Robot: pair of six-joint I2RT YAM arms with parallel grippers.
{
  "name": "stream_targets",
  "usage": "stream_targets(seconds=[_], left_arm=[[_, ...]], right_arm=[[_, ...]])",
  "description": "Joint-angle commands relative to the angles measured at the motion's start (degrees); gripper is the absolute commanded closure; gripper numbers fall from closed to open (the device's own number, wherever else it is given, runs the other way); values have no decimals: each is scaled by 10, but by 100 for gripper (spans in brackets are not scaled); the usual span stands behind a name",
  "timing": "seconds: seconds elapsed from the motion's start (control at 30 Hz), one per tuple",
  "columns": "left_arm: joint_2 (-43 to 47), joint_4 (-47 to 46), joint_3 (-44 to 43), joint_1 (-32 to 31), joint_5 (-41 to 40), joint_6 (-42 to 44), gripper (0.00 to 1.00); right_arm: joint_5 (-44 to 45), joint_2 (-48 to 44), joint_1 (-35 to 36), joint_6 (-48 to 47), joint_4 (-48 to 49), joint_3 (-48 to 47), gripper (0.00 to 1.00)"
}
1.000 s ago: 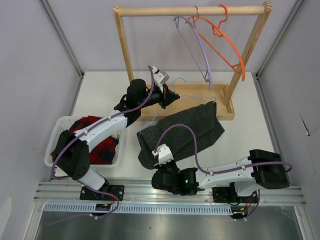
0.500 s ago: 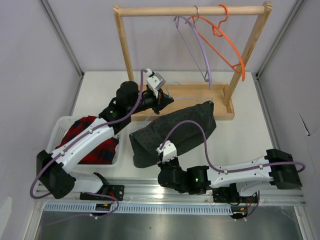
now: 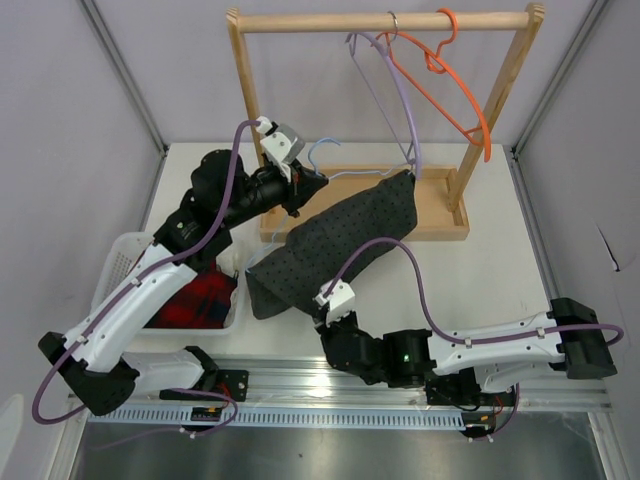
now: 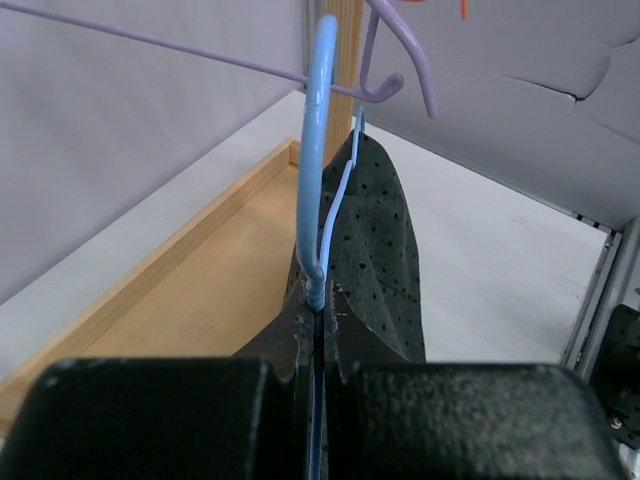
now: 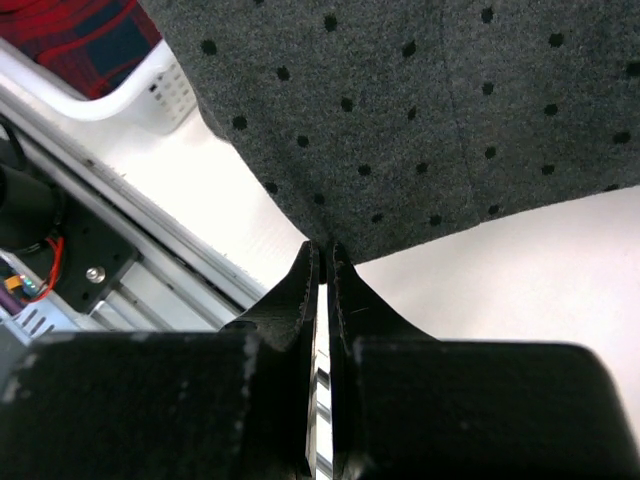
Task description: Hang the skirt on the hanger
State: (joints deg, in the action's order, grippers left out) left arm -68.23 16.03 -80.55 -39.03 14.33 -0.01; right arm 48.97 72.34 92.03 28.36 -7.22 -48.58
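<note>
The dark dotted skirt (image 3: 340,245) stretches from the rack's base toward the near left, and its far end hangs on the pale-blue hanger (image 3: 316,148). My left gripper (image 3: 303,187) is shut on the hanger's wire just below the hook. In the left wrist view the hanger (image 4: 315,180) rises from between the shut fingers (image 4: 320,300), with the skirt (image 4: 385,250) draped beyond. My right gripper (image 3: 318,303) sits at the skirt's near edge. In the right wrist view its tips (image 5: 320,247) pinch the skirt's (image 5: 400,110) hem.
A wooden rack (image 3: 385,22) at the back carries a lilac hanger (image 3: 400,100) and an orange hanger (image 3: 455,110); its base tray (image 3: 440,225) lies under the skirt's far end. A white basket (image 3: 112,265) at the left holds a red plaid garment (image 3: 195,300).
My left arm has carried the hanger leftward and up, pulling the skirt's far end with it. The skirt has shifted left, and my right gripper has stayed on its near edge.
</note>
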Motion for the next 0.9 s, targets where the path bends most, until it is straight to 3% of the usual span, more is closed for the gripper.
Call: stream_targets(seconds=[0.0, 0.07, 0.17, 0.2, 0.3, 0.37, 0.57, 0.7, 0.87], left_arm=[[20, -8, -34, -12, -42, 12, 100], [22, -5, -36, -17, -46, 16, 100], [23, 8, -44, -22, -42, 21, 100], [24, 12, -45, -24, -42, 25, 100], [32, 20, -41, -32, -53, 30, 100], [37, 22, -38, -33, -54, 30, 100], [64, 20, -29, -46, -62, 38, 100], [69, 51, -43, -46, -59, 41, 100], [85, 80, -51, -46, -52, 34, 100]], right_arm=[[-19, 15, 7, -20, 18, -15, 100], [-21, 26, 7, -24, 17, -31, 98], [-36, 35, -1, -32, 18, -47, 87], [-41, 33, -5, -31, 17, -50, 79], [-66, 8, -23, -36, 10, -57, 68], [-77, -3, -35, -34, -1, -63, 66], [-96, -55, -60, -37, -21, -67, 43], [-83, -130, -79, -31, -68, -81, 42], [-121, -235, -162, -34, -127, -108, 43]])
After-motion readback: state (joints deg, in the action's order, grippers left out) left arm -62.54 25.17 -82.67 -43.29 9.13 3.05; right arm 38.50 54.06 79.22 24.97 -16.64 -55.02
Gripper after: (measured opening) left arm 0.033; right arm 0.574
